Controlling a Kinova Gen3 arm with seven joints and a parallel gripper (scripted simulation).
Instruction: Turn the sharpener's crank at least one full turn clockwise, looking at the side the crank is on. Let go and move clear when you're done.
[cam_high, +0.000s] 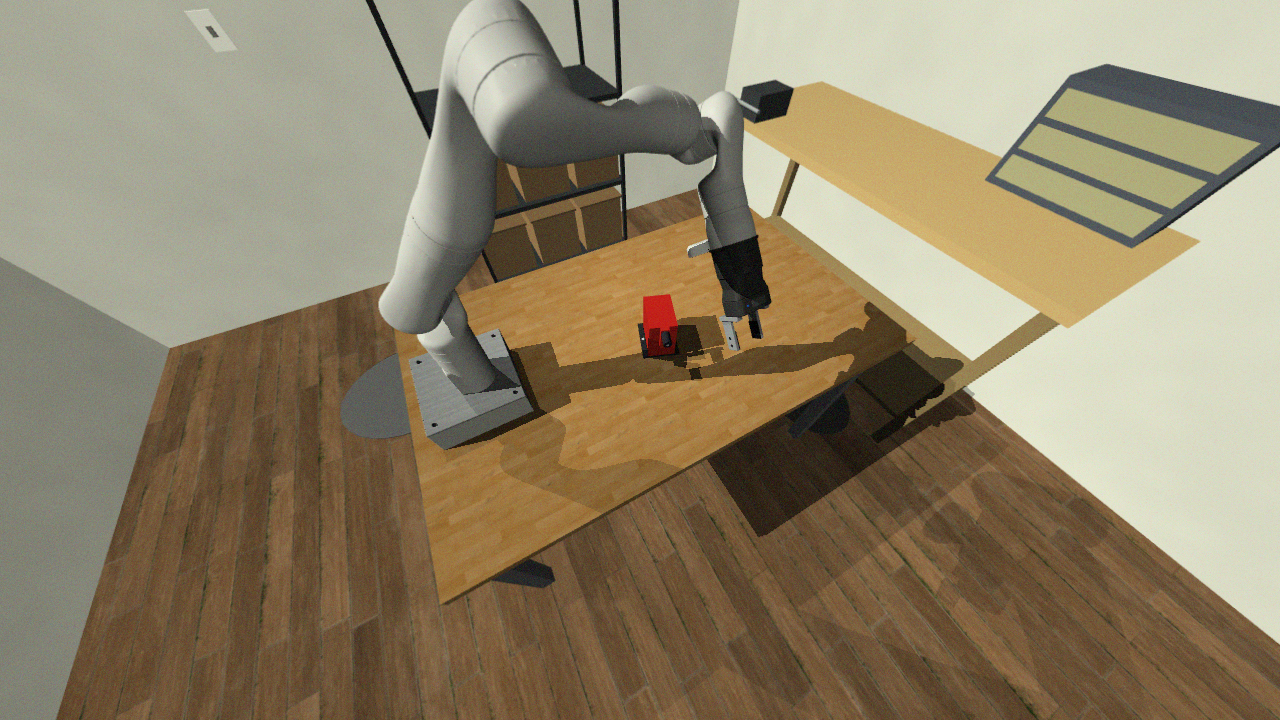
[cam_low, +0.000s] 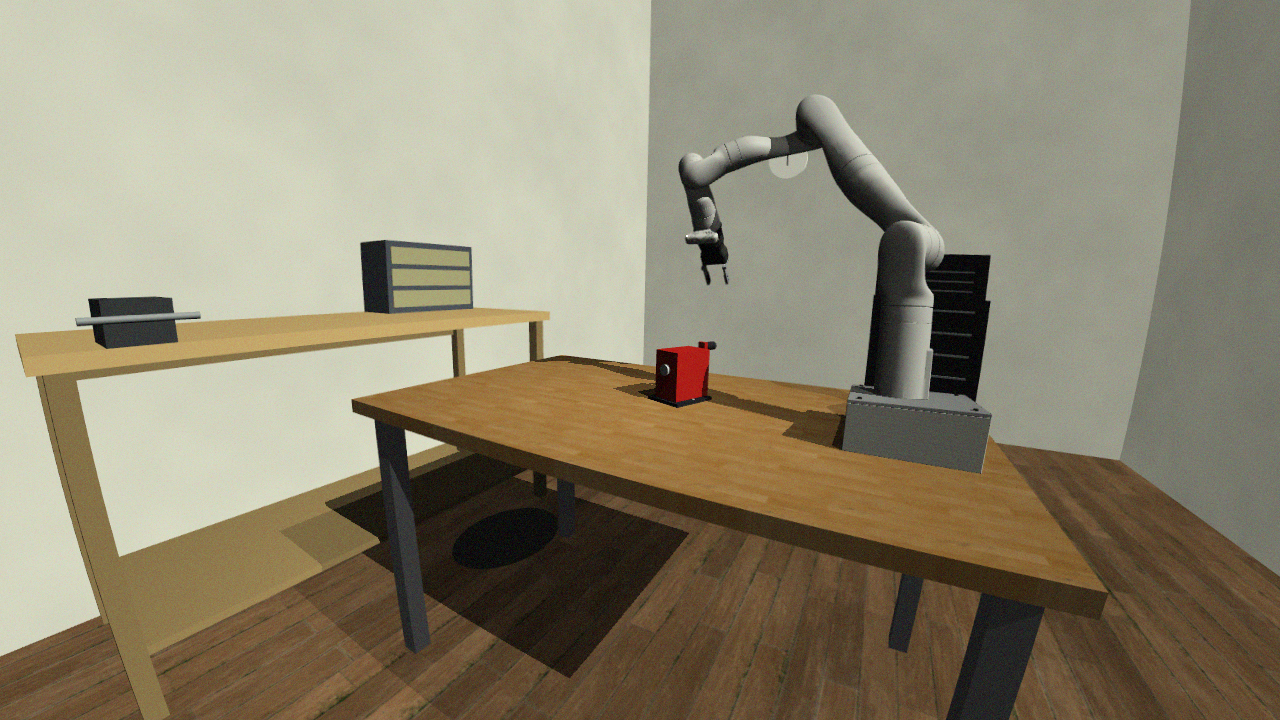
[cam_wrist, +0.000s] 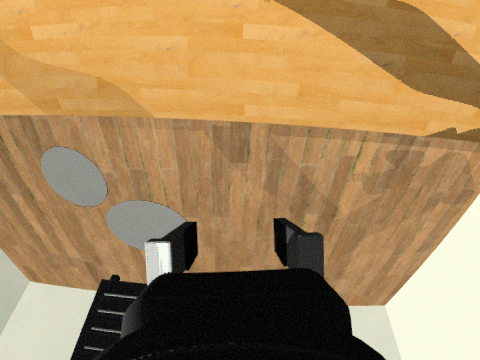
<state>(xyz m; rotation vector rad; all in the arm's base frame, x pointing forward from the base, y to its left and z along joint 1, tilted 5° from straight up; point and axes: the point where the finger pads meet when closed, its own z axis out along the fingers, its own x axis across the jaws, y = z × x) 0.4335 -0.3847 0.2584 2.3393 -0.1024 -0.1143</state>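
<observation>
The red box-shaped sharpener (cam_high: 659, 315) (cam_low: 682, 374) stands upright on a dark base on the wooden table. Its crank ends in a dark knob (cam_high: 665, 339) (cam_low: 710, 345), which stands near the top in the exterior view, on the side turned away from that camera. A round light disc shows on the opposite face there. My gripper (cam_high: 743, 333) (cam_low: 716, 275) (cam_wrist: 235, 236) is open with nothing between its fingers. It hangs well above the table, higher than the sharpener and apart from it. The sharpener and its crank are out of sight in the wrist view.
The arm's grey base block (cam_high: 474, 420) (cam_low: 914, 434) stands on the wooden table (cam_high: 590, 465) (cam_low: 554, 438) at one end. A side bench (cam_high: 895, 179) (cam_low: 268, 329) along the wall holds a drawer unit (cam_high: 1127, 161) (cam_low: 417, 276) and a dark box with a rod (cam_high: 766, 101) (cam_low: 134, 320).
</observation>
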